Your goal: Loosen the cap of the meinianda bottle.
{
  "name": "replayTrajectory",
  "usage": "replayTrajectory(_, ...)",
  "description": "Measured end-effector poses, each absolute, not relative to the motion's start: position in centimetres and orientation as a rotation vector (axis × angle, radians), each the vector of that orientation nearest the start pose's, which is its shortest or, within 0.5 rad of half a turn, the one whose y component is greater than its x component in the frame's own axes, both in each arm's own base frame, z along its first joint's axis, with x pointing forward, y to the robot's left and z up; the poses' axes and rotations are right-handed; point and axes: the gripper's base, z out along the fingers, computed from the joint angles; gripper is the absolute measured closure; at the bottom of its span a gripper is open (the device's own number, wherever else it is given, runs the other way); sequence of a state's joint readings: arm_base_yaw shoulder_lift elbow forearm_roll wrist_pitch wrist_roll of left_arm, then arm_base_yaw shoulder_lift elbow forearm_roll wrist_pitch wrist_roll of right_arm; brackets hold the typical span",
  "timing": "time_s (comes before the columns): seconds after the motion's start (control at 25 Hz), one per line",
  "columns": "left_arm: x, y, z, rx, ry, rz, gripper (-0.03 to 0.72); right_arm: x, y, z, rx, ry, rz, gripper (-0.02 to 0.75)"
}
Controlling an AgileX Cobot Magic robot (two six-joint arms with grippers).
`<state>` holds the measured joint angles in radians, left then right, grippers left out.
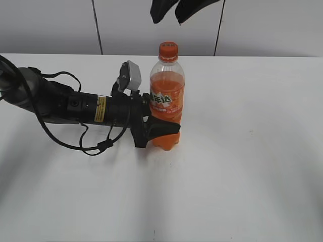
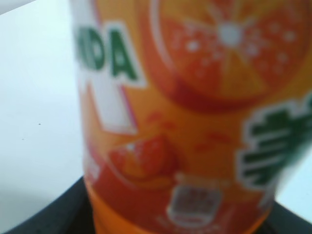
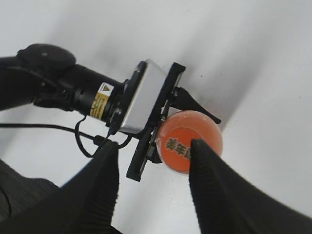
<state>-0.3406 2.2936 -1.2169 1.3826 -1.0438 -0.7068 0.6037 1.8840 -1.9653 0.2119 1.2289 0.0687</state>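
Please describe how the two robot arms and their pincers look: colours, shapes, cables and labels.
The left arm is a black tube with a yellow label, loose black cables and a grey camera box. Its pincer is black. The right pincer has two black, finely ribbed, tapered fingers.

One bottle [image 1: 167,103], one cap [image 1: 168,51].

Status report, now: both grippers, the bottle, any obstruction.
Left gripper clamped on the meinianda bottle, low on its body, bottle upright on the table. Right gripper open, poised above the cap, not touching. Nothing in the way.
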Motion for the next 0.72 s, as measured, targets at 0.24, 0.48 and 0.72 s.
replayTrajectory(0.24,36.0,-21.0,8.2,1.293,1.595,-1.023,0.28,33.2,24.3,36.5,-0.439,2.661,0.46,0.384)
replayTrajectory(0.48,36.0,-21.0,8.2,1.293,1.595,-1.022,0.28,33.9,24.7,35.1,-0.352,2.716,0.463,0.384)
replayTrajectory(0.72,36.0,-21.0,8.1,1.294,1.596,-1.022,0.28,34.2,25.0,34.4,-0.321,2.74,0.466,0.384)
